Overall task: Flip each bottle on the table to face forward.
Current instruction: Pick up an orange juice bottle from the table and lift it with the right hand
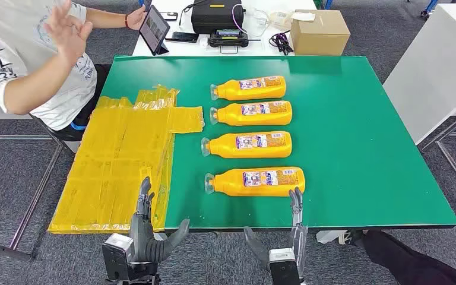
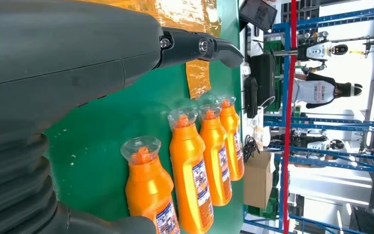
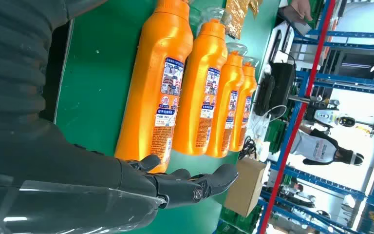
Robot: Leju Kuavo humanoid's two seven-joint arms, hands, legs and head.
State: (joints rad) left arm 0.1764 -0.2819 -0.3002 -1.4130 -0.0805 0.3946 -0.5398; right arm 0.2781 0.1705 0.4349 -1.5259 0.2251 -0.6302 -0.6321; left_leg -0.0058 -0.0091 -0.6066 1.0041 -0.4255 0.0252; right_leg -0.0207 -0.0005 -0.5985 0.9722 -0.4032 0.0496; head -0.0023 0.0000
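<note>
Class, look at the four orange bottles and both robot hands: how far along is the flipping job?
Done: nothing that can be confirmed. All four bottles lie on their sides in a row on the green table, labels up, caps toward the yellow sheet.
In hand: nothing. The left hand and right hand sit open at the near edge, the right one beside the nearest bottle.
Left: apparently every bottle.
</note>
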